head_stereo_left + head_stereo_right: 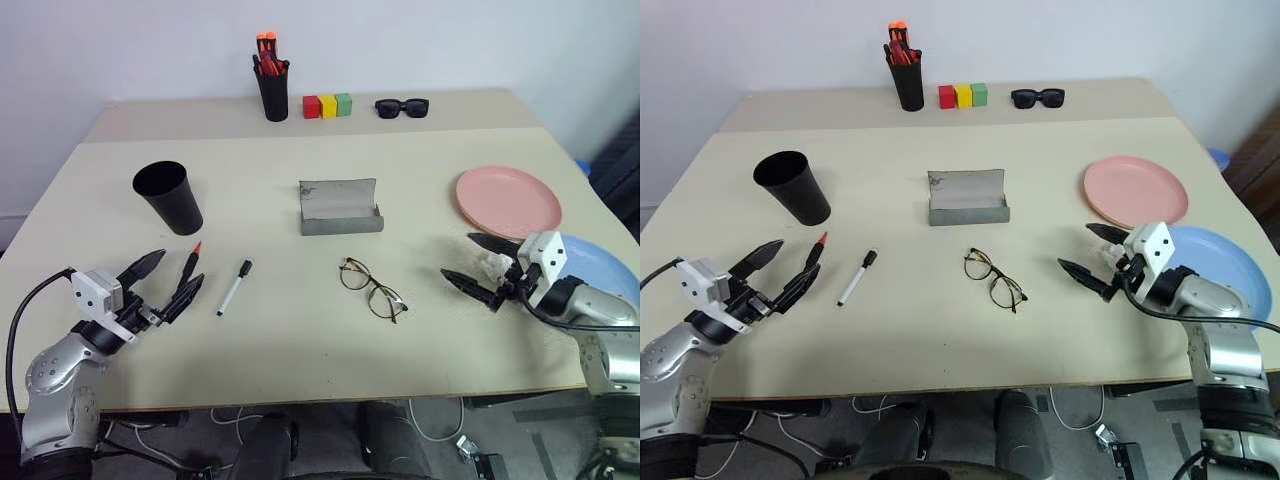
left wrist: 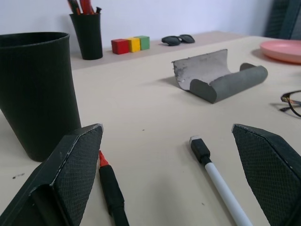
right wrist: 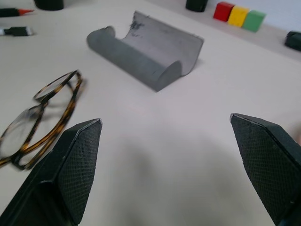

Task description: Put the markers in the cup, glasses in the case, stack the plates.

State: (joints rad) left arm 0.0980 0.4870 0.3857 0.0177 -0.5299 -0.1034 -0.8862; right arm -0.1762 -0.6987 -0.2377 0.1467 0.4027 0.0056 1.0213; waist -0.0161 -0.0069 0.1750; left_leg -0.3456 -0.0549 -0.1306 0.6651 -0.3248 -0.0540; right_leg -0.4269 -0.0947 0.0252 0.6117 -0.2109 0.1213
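Note:
The wide black cup (image 1: 168,196) stands upright at the table's left. In front of it lie the markers: the black one with a red tip (image 1: 192,258) and the white one with a black cap (image 1: 235,287). My left gripper (image 1: 183,266) is open just over the table, with the black marker (image 2: 110,188) between the fingers and the white marker (image 2: 221,183) lying beside one finger. The grey case (image 1: 340,208) lies open at the centre, with the glasses (image 1: 372,289) in front of it. My right gripper (image 1: 458,255) is open and empty, beside the pink plate (image 1: 508,200) and blue plate (image 1: 600,262).
On the raised strip at the back stand a black pen holder (image 1: 272,88) with orange-red capped pens, three coloured blocks (image 1: 328,105) and black sunglasses (image 1: 402,107). The table's front edge (image 1: 330,400) runs nearer to me than both grippers.

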